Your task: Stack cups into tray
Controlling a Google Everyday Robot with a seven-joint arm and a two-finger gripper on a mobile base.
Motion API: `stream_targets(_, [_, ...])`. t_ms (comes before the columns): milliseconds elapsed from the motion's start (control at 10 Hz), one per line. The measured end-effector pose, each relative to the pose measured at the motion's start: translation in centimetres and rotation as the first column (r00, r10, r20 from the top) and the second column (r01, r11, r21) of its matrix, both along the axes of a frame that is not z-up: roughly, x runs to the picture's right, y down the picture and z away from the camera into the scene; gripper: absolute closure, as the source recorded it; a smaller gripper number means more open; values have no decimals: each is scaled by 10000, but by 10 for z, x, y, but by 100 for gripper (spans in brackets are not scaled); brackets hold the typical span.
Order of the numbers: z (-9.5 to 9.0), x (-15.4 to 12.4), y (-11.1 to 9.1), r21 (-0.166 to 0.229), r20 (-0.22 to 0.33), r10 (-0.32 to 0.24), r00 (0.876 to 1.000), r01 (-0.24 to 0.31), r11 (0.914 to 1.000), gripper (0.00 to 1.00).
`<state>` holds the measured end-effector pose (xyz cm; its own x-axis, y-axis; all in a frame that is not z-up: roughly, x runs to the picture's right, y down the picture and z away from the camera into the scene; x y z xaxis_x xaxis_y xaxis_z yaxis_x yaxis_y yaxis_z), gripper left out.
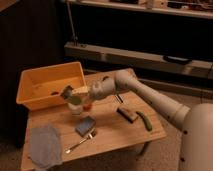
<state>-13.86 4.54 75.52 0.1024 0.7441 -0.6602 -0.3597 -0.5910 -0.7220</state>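
Seemingly light, stiff and rather slick, the small dull olive-green cup (66, 90) sits clamped across its body between the gripper's (70, 93) fingers, directly above the white cylindrical cup (76, 108), beside the large yellow-orange plastic tray (39, 96).

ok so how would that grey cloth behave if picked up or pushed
The grey cloth lies flat with soft edges, so lifted it would probably droop. Pushed, it likely bunches rather than slides. The gripper is by the tray, apart from it.
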Motion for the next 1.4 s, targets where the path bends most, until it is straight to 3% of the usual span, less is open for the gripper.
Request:
stream_targets(600, [7, 8, 2, -115, -98, 95, 9999, -96, 9999, 67])
stream_targets(800, [9, 11, 3, -143, -124, 99, 9999, -101, 9998, 52])
stream_targets(900, [10, 11, 4, -164, -138, 113, 9998, -115, 9998, 37])
stream_targets(1000, [10, 11, 5, -173, -141, 119, 9998, -121, 9998, 30])
stream_targets(1200, [11, 11, 6, -191, -144, 147, 9998, -149, 9997, 22])
stream_targets(1400, [11, 10, 6, -205, -130, 167, 9998, -170, 9996, 22])
